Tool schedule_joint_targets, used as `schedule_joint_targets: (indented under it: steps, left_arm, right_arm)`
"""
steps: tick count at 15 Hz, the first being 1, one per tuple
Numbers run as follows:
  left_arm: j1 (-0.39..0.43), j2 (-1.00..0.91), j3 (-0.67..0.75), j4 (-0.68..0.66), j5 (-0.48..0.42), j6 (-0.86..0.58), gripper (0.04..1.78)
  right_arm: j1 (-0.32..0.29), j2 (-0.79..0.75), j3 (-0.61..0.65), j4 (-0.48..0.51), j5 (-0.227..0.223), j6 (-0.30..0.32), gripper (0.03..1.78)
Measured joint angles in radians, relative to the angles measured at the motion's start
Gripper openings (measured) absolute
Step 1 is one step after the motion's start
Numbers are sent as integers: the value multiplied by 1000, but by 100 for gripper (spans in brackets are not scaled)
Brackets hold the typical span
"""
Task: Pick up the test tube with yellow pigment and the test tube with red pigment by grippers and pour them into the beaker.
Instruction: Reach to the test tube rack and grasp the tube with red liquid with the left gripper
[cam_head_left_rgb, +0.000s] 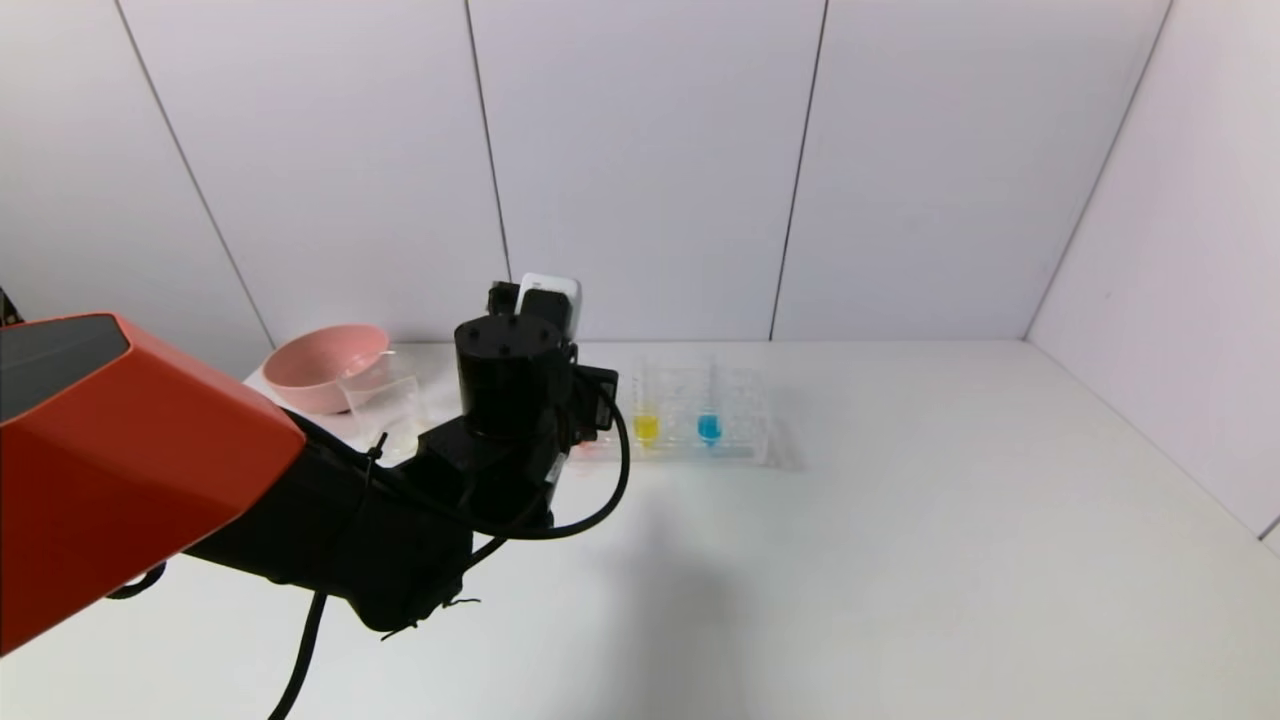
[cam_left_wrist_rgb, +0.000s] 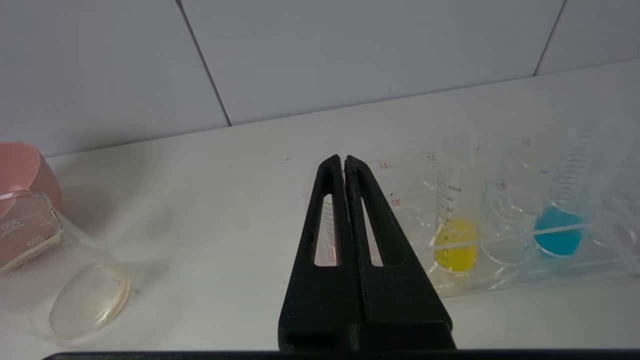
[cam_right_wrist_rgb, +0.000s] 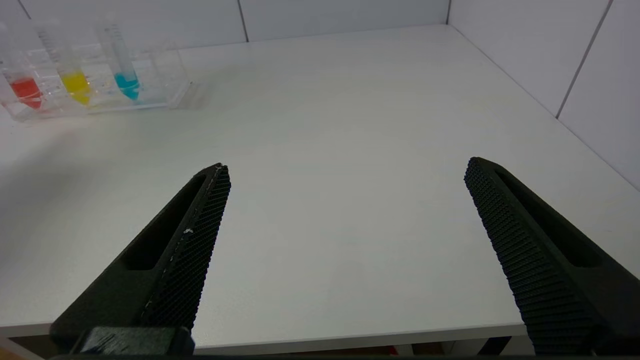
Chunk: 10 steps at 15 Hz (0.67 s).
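Observation:
My left gripper (cam_left_wrist_rgb: 344, 160) is shut and empty, its tips just short of the clear tube rack (cam_left_wrist_rgb: 505, 280). The red test tube (cam_left_wrist_rgb: 326, 235) stands in the rack right behind the closed fingers and shows only through a finger slot; it is plain in the right wrist view (cam_right_wrist_rgb: 25, 91). The yellow test tube (cam_left_wrist_rgb: 455, 245) stands upright in the rack beside it, also in the head view (cam_head_left_rgb: 646, 428). The clear beaker (cam_head_left_rgb: 380, 400) stands left of the gripper, apart from it. My right gripper (cam_right_wrist_rgb: 347, 167) is open and empty above the table's front edge.
A tube with blue liquid (cam_head_left_rgb: 709, 428) stands in the rack right of the yellow one. A pink bowl (cam_head_left_rgb: 325, 365) sits behind the beaker by the back wall. The left arm (cam_head_left_rgb: 150, 460) covers the table's left front. A side wall (cam_head_left_rgb: 1180, 250) closes the right.

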Motion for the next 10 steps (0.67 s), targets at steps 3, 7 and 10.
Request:
schedule_joint_targets:
  steps: [3,7,10]
  left_arm:
    - [-12,0,57,-16,10,-17,8]
    - [-24,21,95,-67,10,-41,42]
    - [-31,75,104,-119,23,-79,95]
  right_arm:
    - [0,0,0,0,0,0,171]
    - [0,0,0,0,0,0,171]
    - [0,0,0,0,0,0,171]
